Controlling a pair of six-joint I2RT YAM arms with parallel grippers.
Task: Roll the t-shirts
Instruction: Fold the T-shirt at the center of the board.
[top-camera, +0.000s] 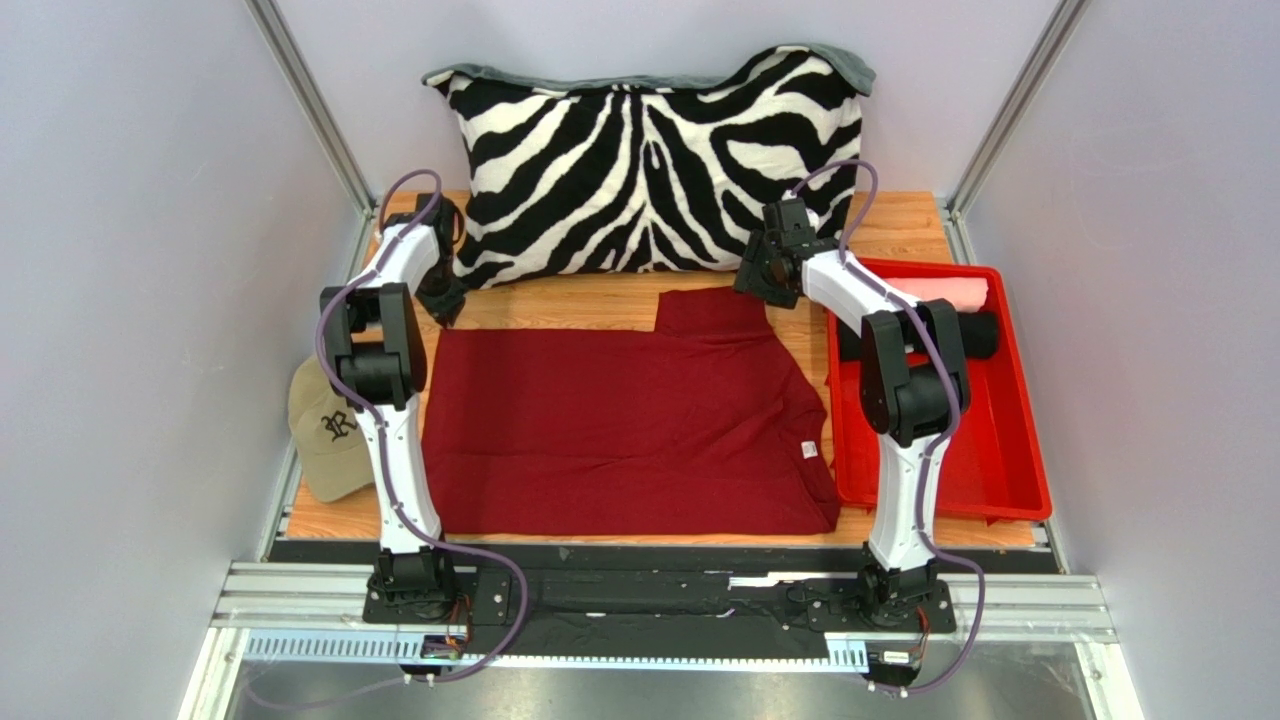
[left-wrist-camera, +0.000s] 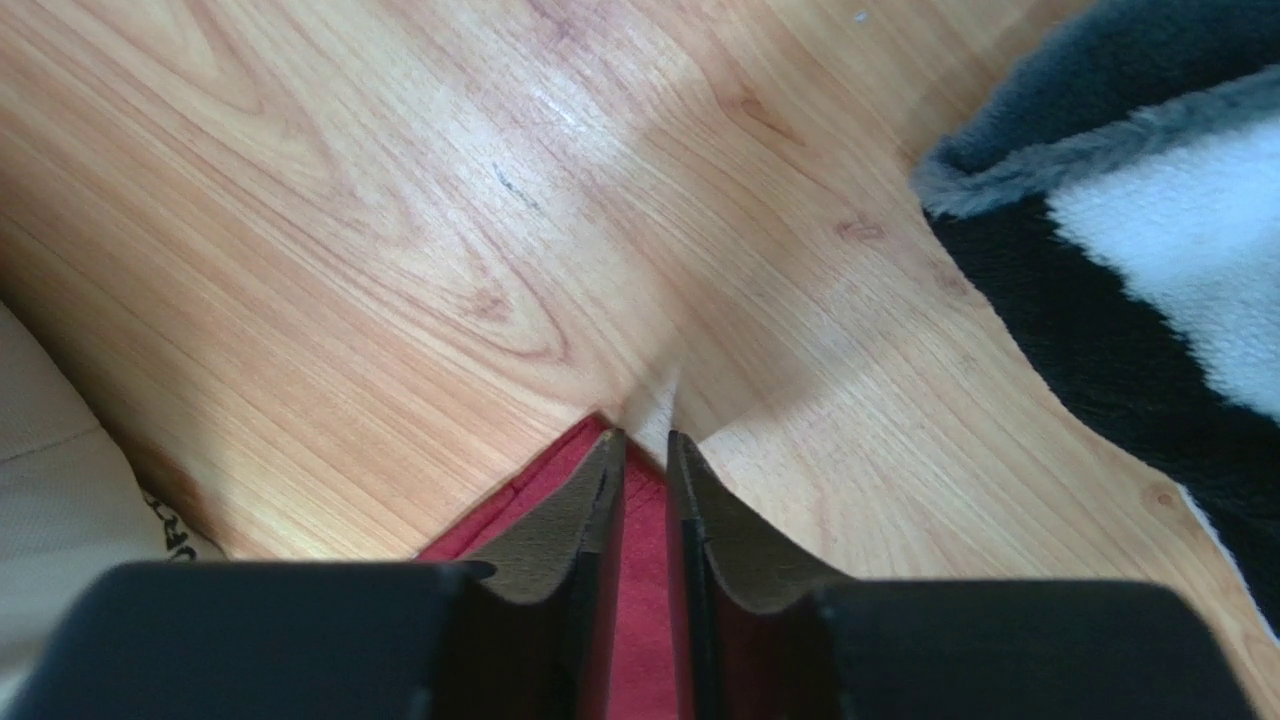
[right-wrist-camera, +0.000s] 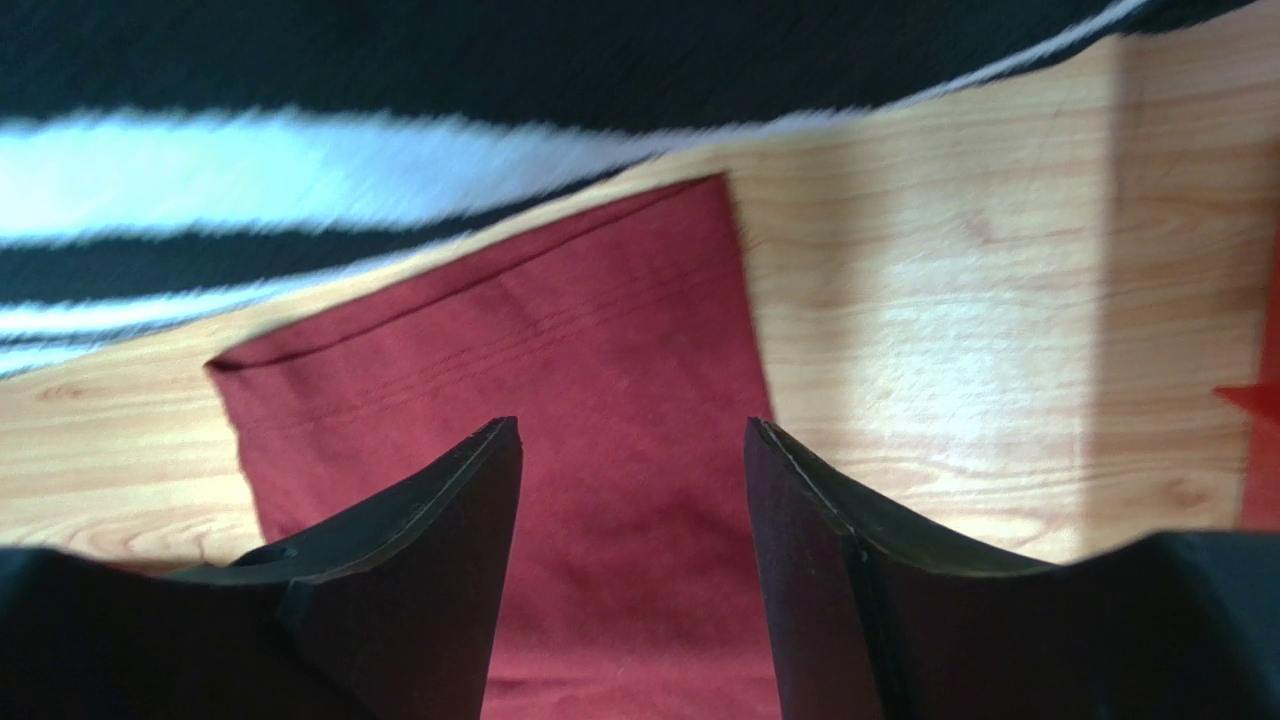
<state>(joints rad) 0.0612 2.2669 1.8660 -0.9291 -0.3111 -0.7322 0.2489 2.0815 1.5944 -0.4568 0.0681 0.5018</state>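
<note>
- Pillow (top-camera: 646, 165), zebra-striped, fills the back of your wooden surface (top-camera: 902, 225); its front edge lies just beyond the maroon t-shirt (top-camera: 616, 435) and close to both tools.
- At the left edge you've got a khaki cap (top-camera: 331, 428). Its dark emblem (top-camera: 340, 426) is a gothic letter R.
- On your right, a red tray (top-camera: 977, 443) holds a rolled pink t-shirt (top-camera: 932, 285) and a rolled black t-shirt (top-camera: 977, 333).
- A white tag (top-camera: 807, 450) on the maroon shirt is unreadable.
- The maroon t-shirt lies flat mid-surface, one sleeve (right-wrist-camera: 601, 345) sticking out toward the pillow.
- Your left tool (left-wrist-camera: 643, 438) is nearly pressed together at the shirt's far-left corner, with cloth in the gap; I can't tell if it grips.
- Your right tool (right-wrist-camera: 631, 428) is partly open over that sleeve.
</note>
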